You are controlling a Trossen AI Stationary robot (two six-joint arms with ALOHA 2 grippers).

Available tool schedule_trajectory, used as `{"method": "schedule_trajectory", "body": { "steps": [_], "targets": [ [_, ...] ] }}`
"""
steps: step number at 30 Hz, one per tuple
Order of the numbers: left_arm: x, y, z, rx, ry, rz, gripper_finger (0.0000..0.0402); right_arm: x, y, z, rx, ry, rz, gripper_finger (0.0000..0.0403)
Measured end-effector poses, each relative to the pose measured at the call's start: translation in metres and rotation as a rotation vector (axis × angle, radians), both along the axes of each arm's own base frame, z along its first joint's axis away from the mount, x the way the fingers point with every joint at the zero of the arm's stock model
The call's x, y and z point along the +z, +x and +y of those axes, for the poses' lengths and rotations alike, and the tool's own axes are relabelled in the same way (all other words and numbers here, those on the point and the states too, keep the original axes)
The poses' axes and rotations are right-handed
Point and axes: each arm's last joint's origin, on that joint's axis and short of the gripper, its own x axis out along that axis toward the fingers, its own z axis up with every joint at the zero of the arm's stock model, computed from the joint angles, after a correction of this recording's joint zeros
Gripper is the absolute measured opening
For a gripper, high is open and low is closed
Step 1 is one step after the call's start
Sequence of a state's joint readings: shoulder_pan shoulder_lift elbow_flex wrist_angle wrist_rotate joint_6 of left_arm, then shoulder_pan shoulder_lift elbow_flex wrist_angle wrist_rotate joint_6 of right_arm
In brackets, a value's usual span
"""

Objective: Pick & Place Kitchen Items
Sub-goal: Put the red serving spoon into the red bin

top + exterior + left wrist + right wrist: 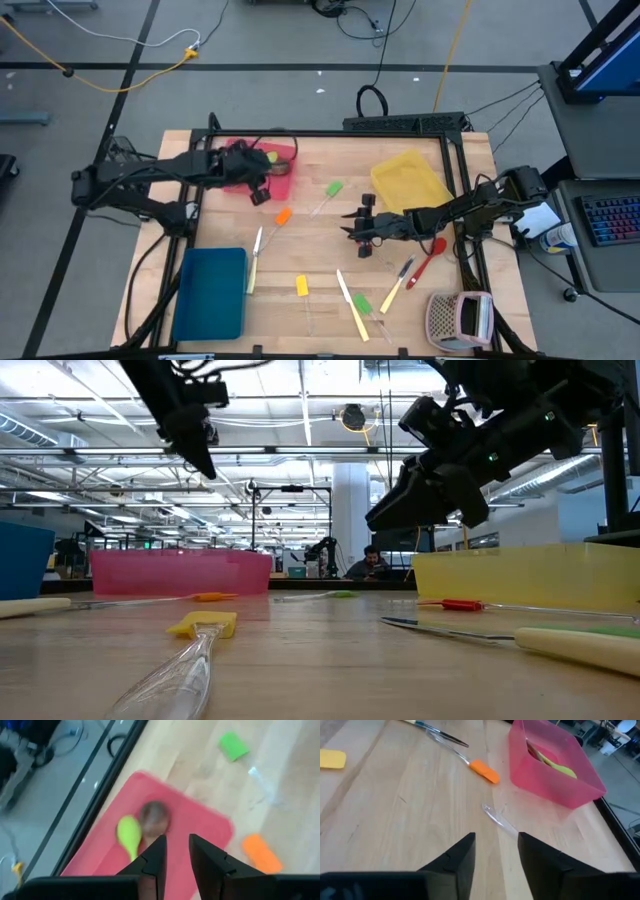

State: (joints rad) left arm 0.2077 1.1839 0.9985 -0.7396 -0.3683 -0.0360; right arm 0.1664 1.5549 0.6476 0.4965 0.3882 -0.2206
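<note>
From above, the left hand [262, 192] hangs over the near edge of the red tray [285, 152] at the far left of the surface [310, 230]. The right hand [358, 232] hovers mid-surface, just beside the yellow tray [408, 180]. Loose items lie between them: a green spatula [333, 189], an orange spatula [282, 217], a cream knife [255, 258] beside the blue tray [210, 293], a yellow spatula [302, 286], a second knife [350, 304], a red spoon [432, 252], and another cream-handled piece next to it. A perforated box [460, 318] sits at the near right corner.

At surface level, the yellow spatula [205, 625] lies closest, clear handle toward the camera; both arms hang above, clear of the wood.

From the left wrist, the fingers [152, 862] stand narrowly apart with nothing between them, over the red tray [200, 820], which holds a green spoon [129, 834] and a brown spoon [154, 816], touching. The green [233, 746] and orange [261, 853] spatula heads lie outside it.

From the right wrist, the fingers [457, 857] stand apart and empty above bare wood, a clear handle [499, 820] just beyond them. The orange spatula [484, 771] lies near the red tray [555, 785].
</note>
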Motion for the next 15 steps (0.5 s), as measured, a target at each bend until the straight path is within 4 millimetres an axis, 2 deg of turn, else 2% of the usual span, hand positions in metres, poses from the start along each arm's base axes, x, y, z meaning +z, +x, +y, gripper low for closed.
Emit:
{"method": "schedule_trajectory", "body": {
  "steps": [6, 11, 15],
  "targets": [
    [-0.004, 0.006, -0.025, -0.1, -0.004, -0.05, 0.0088, 0.006, -0.001, 0.008, 0.047, -0.039, -0.024, 0.0199],
    [-0.024, 0.013, -0.043, -0.16, -0.016, -0.121, 0.0088, 0.027, -0.01, 0.022, 0.106, -0.033, -0.093, 0.0215],
    [-0.044, 0.017, -0.057, -0.233, -0.027, -0.213, 0.0088, 0.044, -0.025, 0.031, 0.153, -0.029, -0.099, 0.0213]
  ]
}}
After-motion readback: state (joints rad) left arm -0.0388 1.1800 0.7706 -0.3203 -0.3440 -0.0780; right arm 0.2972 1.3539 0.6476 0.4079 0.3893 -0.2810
